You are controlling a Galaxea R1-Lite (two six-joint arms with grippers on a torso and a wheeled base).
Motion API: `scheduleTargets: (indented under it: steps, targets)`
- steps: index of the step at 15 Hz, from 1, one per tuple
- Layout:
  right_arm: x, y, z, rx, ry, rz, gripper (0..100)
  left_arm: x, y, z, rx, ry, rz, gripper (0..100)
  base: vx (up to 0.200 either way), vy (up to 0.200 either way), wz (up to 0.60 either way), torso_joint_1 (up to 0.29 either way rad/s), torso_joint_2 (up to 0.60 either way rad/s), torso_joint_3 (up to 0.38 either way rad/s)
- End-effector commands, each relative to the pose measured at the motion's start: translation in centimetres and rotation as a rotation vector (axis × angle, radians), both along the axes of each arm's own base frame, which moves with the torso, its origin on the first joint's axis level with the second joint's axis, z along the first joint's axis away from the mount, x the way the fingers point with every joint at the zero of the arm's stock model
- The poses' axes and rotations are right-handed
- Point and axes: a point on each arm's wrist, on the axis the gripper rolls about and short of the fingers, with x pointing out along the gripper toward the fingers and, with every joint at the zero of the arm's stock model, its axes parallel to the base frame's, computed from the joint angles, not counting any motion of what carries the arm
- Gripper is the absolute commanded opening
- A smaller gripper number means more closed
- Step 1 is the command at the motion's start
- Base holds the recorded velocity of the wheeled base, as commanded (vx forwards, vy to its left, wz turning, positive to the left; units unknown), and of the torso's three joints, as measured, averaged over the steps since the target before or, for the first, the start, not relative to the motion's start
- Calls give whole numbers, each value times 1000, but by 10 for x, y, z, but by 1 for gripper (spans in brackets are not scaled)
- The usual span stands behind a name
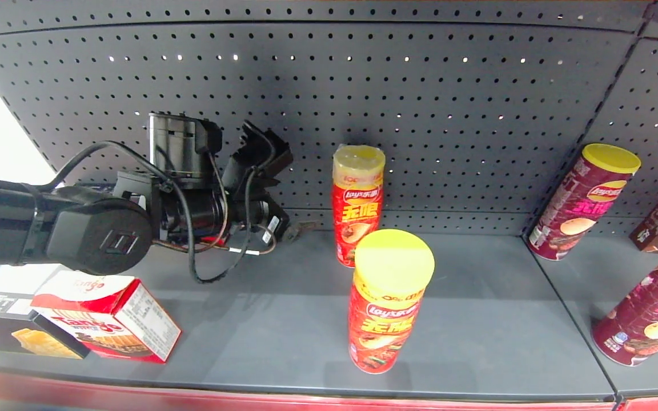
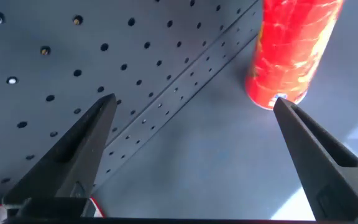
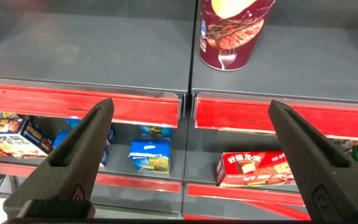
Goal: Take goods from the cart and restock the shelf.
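Head view: left hand [image 1: 286, 188] spread, empty, near the rear red can [image 1: 357, 205] standing on the shelf [image 1: 477, 319]; a sideways swing could topple it. Right hand [image 3: 190, 104] also spread, empty.

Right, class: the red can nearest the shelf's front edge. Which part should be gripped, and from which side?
Probably grip the front can around its mid-body, coming in level from the shelf's front or the left. It stands upright and round, with bare shelf to its left. The second red can stands close behind, and the yellow lid gives little purchase.
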Motion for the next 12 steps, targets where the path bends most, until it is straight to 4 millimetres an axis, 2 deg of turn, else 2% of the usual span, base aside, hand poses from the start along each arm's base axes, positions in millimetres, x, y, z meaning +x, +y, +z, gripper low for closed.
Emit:
scheduleTargets:
  steps: [1,7,12]
  targets:
    - [0,0,0,0,1,0,100,6,-9,-12,8,24,-8,100,0,0,0,0,0,0]
    - [0,0,0,0,1,0,100,23,-24,-19,10,21,0,100,0,0,0,0,0,0]
    - [0,0,0,0,1,0,100,30,-32,-22,-4,26,-4,100,0,0,0,0,0,0]
